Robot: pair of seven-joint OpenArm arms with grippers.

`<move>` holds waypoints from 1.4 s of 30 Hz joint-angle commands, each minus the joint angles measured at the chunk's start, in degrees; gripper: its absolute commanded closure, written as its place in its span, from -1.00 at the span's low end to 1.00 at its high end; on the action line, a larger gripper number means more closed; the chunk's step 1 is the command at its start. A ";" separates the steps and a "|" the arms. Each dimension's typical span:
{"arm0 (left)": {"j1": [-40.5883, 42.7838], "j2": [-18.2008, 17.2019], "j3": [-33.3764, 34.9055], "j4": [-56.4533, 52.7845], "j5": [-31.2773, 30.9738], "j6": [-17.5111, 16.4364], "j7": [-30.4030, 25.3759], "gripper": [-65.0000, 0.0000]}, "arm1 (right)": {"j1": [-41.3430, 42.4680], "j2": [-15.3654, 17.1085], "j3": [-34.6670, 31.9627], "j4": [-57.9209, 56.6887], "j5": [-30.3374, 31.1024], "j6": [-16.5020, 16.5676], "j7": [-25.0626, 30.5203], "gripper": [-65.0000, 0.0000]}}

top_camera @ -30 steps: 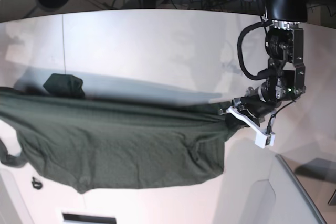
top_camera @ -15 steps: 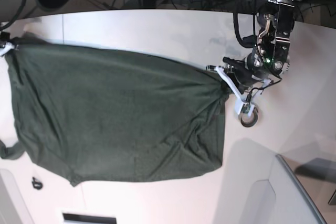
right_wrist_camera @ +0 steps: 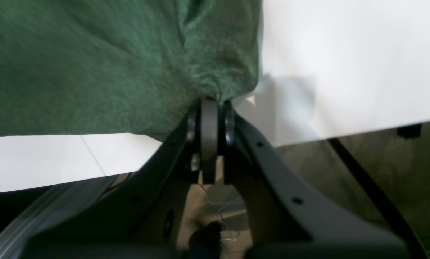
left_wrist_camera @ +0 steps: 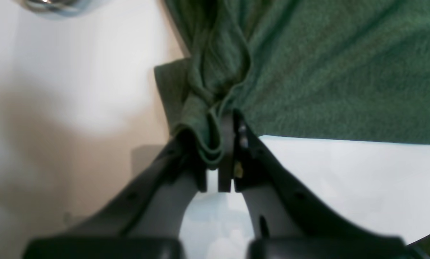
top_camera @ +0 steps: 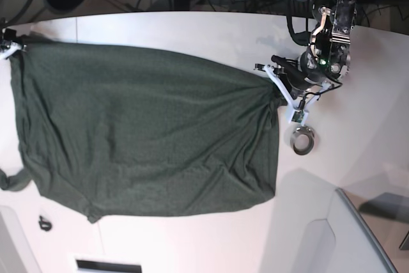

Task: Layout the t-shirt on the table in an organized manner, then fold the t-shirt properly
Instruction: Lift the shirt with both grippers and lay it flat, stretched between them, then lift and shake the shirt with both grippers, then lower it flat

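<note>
plain dark green soft-knit short-sleeved t-shirt [top_camera: 144,135] spread wide over the smooth white tabletop with the curved far edge and thin seam lines [top_camera: 192,33], covering most of the left and middle. fine fuzzy weave up close, with gentle ripples fanning out from both pinched corners and a rumpled near hem. small bunched bit, maybe a sleeve, poking out at the near left edge.

black angular left gripper [top_camera: 273,84] on the right side of the base view, clamped narrow on a gathered corner of the cloth [left_wrist_camera: 204,118]; thick folded wad squeezed between the dark pads, hem curling out below. black right gripper [right_wrist_camera: 209,108] at the far left corner, pads pressed tight together with a thin bit of the shirt's edge pinched at the tips, right by the table's edge.

small shiny metal ring [top_camera: 303,140] lying flat on the white surface just beside the shirt's right edge, near side of the left gripper, apart from the cloth.
</note>
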 commanded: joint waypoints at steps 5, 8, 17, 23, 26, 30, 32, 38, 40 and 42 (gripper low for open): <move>-0.47 -0.51 -0.26 -1.12 0.02 0.10 -0.88 1.00 | -0.04 1.11 0.32 0.54 0.28 -0.04 0.20 0.99; -0.38 -0.51 -0.26 -1.47 0.02 0.10 -0.88 1.00 | -0.04 1.11 0.32 0.63 0.28 -0.04 0.20 0.99; -0.64 -0.51 -0.70 0.37 0.02 0.10 -0.88 1.00 | 0.13 1.11 0.32 1.59 0.37 -0.04 0.20 0.99; -1.08 -0.42 -1.05 6.26 -0.07 0.10 -0.88 1.00 | -0.04 1.11 0.49 8.19 0.37 -0.04 0.02 0.99; -4.69 0.02 -0.97 6.70 -0.25 0.10 0.35 1.00 | 1.36 1.11 0.23 11.00 0.37 -0.30 -1.04 0.99; -7.94 1.51 -0.97 7.23 -0.16 0.10 7.82 1.00 | 2.59 1.37 0.67 11.35 0.28 -4.43 -5.52 0.99; -6.97 1.34 -0.88 7.14 -0.07 0.10 8.00 1.00 | 0.84 1.19 0.76 11.44 0.37 -4.35 -5.43 0.99; 0.50 -1.21 -0.88 7.06 -0.07 0.10 8.00 1.00 | -3.30 1.11 0.76 11.18 0.46 -4.61 -2.44 0.99; 0.94 -1.83 -0.88 6.62 -0.07 0.10 8.00 1.00 | -3.03 1.19 0.32 10.82 0.37 -4.70 -2.18 0.99; -0.29 -1.74 -0.79 5.82 -0.07 0.10 8.00 1.00 | 0.40 1.46 0.06 9.33 0.37 -4.70 -2.27 0.99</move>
